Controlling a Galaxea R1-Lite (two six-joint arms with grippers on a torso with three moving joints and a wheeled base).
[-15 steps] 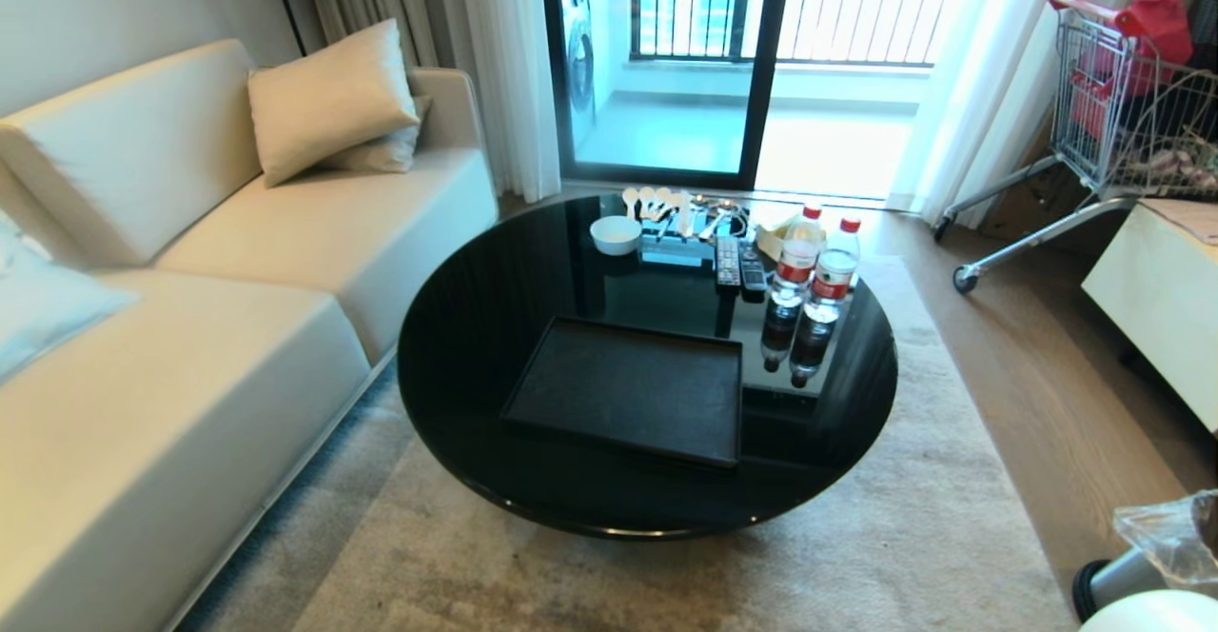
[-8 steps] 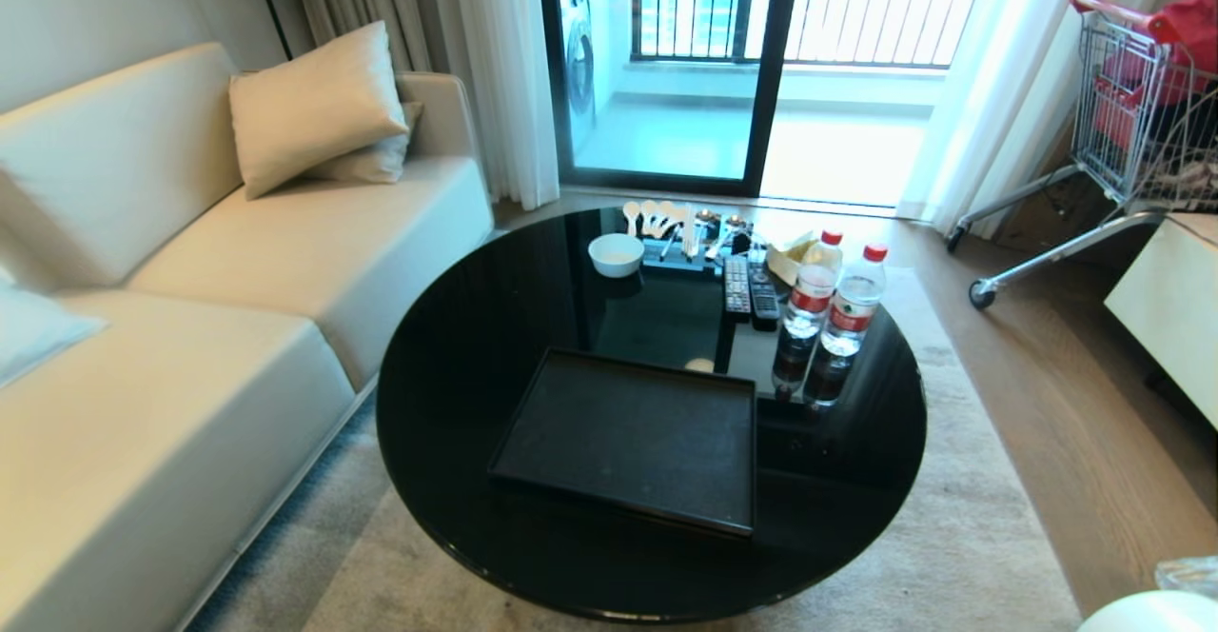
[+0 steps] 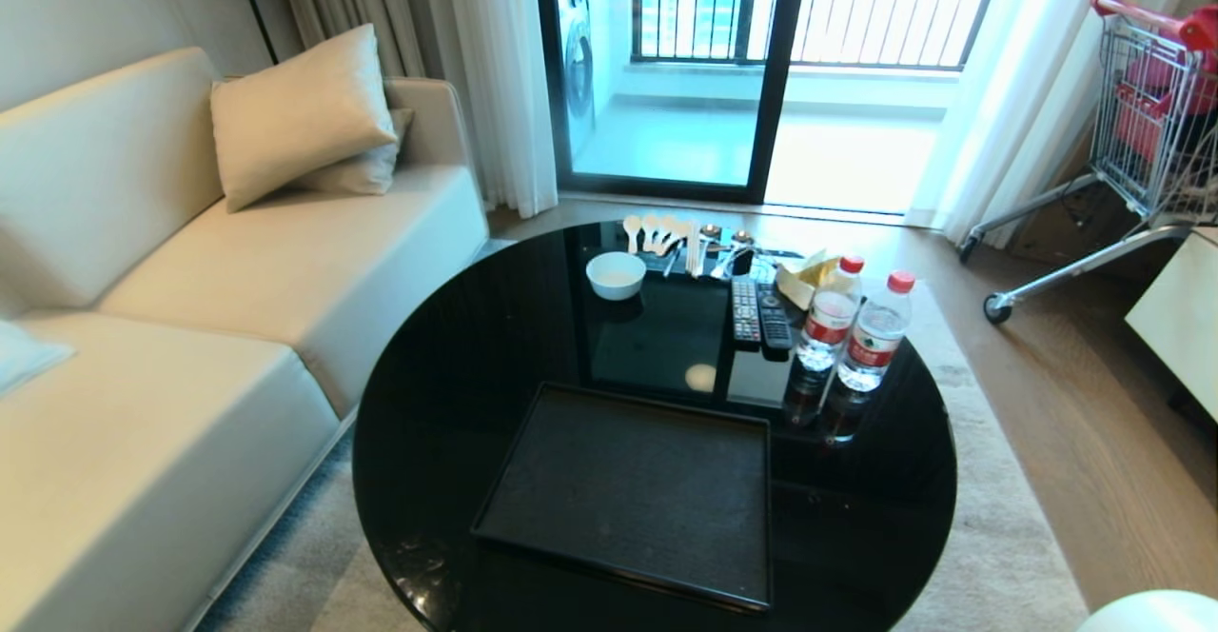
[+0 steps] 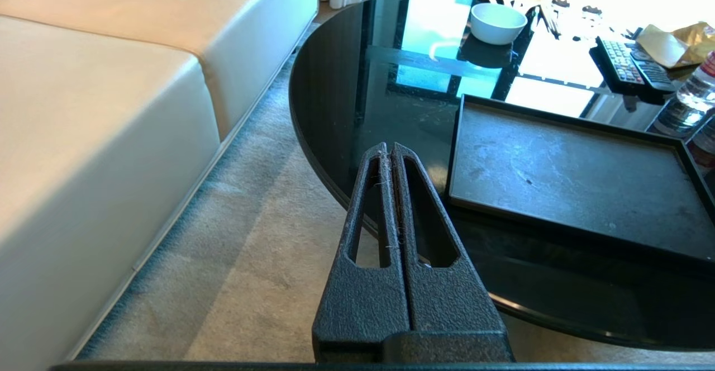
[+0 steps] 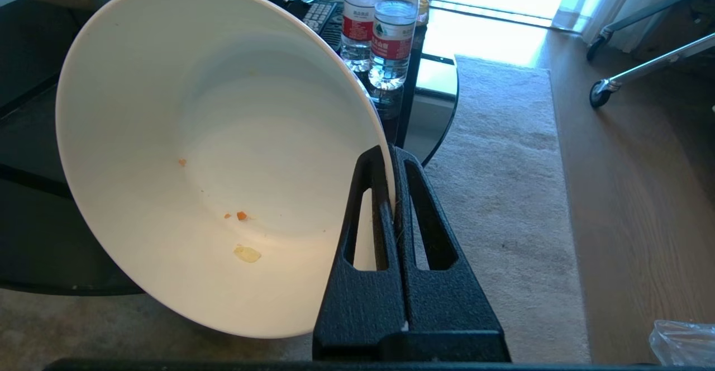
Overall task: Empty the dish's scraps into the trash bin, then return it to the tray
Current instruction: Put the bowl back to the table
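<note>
The whole head view had shifted over the last second, which read as the robot's base driving toward the round black tabletop (image 3: 428, 404) rather than anything on it moving: the tabletop had grown in the picture and slid down it, and the sofa (image 3: 190, 327) at 9 o'clock had slid off toward the left edge. The trash bin, seen a second earlier at the lower right corner, had dropped out of the head view; only a corner of clear plastic bag (image 5: 684, 340) showed in the right wrist view. That suggested the robot had turned away from the bin and was approaching for the return step. The tray (image 3: 638, 489) lay bare at 6 o'clock on the tabletop, near its front edge, with nothing on it. At 3 o'clock stood two water bottles (image 3: 852, 327), with two remotes (image 3: 759, 313) just beside them, and at 12 o'clock sat the smaller white bowl (image 3: 616, 275) next to a row of spoons (image 3: 666, 232). The dish (image 5: 212, 153) was off the tabletop, tilted steeply on its side in the right gripper (image 5: 394, 153), whose jaws were pinched tight on its rim; its edge showed at the head view's lower right corner. Inside it only a few crumbs of the scraps (image 5: 241, 215) clung on, so the emptying looked done. The left gripper (image 4: 389, 150) hung idle, fully closed on nothing, short of the tabletop's near left edge.
</note>
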